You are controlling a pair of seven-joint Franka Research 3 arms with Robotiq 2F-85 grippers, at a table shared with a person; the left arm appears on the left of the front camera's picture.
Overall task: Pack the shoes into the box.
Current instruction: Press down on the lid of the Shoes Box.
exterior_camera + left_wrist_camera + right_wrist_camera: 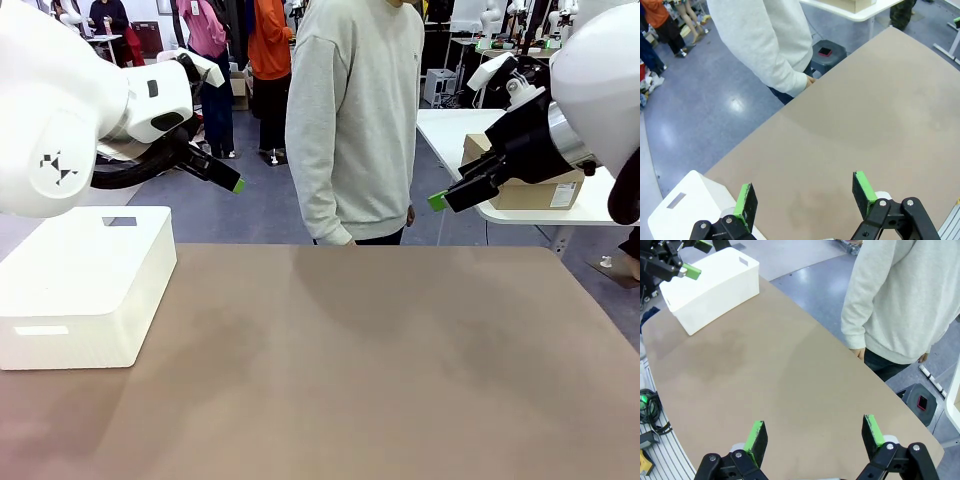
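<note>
The shoes are out of view. Over the table's far left corner, my left gripper (233, 183) hangs high; in the left wrist view (805, 195) its green-padded fingers stand wide open above bare table with nothing between them. Raised over the far right corner, my right gripper (438, 201) is open as well, and its wrist view (815, 434) shows it holding nothing. The left gripper (690, 271) also appears far off in the right wrist view, above the white box.
A white plastic box (85, 285) sits on the brown table (350, 380) at the left. A person in a grey sweatshirt (355, 120) stands at the far edge, hands down. Another table behind on the right carries a cardboard carton (520, 185).
</note>
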